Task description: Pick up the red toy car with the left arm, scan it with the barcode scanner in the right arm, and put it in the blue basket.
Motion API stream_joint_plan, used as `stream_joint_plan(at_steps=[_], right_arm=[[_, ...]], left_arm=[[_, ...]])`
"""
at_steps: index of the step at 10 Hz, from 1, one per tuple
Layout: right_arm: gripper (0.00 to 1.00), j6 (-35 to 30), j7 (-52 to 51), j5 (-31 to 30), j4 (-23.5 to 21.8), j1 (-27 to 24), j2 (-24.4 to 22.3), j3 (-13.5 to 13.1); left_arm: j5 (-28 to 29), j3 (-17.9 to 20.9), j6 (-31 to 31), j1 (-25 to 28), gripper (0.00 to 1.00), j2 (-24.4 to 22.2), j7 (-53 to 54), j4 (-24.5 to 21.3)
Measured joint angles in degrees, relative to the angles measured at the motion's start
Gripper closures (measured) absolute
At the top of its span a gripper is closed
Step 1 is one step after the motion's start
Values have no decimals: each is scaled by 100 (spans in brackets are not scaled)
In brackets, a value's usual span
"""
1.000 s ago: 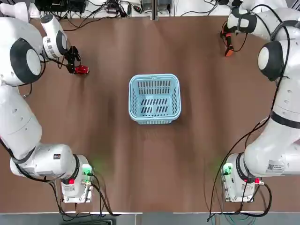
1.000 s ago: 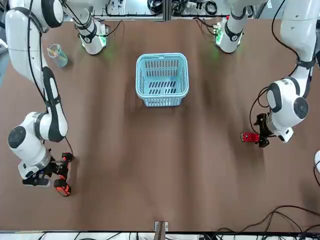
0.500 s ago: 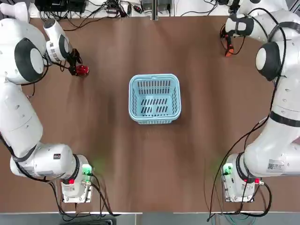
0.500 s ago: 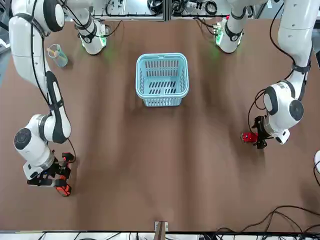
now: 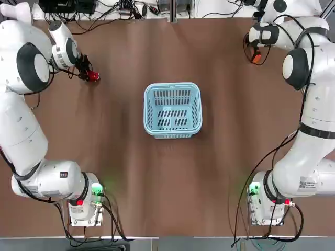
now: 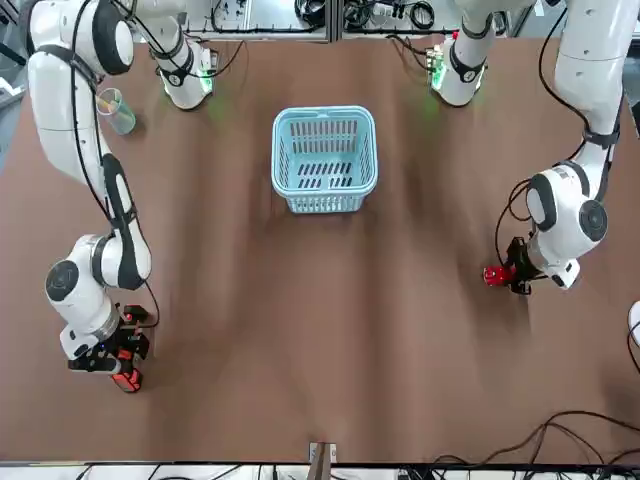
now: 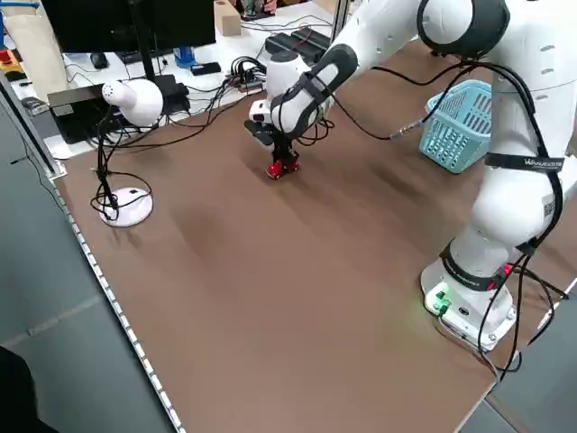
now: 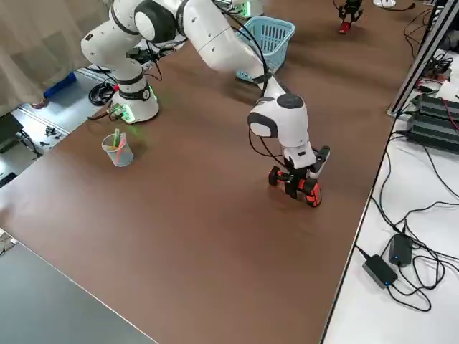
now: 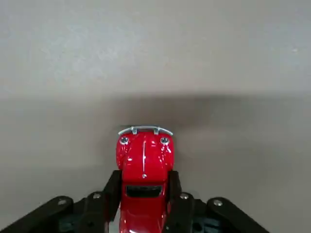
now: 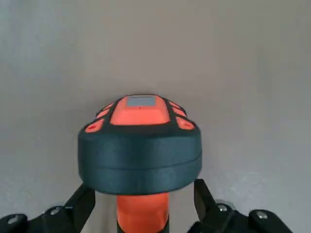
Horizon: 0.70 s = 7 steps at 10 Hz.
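My left pincer is now narrow around the red toy car: in the wrist view both fingers press on the sides of the car, with its front sticking out ahead of them. Compared with one second ago, the pincer has come in over the car and the wrist has turned a little, while the car has stayed at almost the same place, at the far left of the tabletop. I judge the grasp is made but the lift is not yet started, since from the left side the car looks to be on the surface. My right pincer is still open around the barcode scanner at its orange neck; this arm has shifted a little and the scanner is low at the tabletop. The blue basket stands in the middle, well apart from both, with nothing in it.
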Motion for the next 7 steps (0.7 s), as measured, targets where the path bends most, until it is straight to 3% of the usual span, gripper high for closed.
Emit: stream_joint_plan(at_steps=[3, 5, 7], right_arm=[[8, -13, 0, 0, 19, -1, 0, -2], [8, -63, 0, 0, 24, 0, -2, -1], [8, -388, 0, 0, 64, 9, -19, 3]], left_arm=[[-1, -385, -471, -27, 57, -527, -364, 243], [93, -938, -1173, -60, 57, -1099, -802, 370], [786, -1645, -1476, -72, 57, -1246, -1923, 524]])
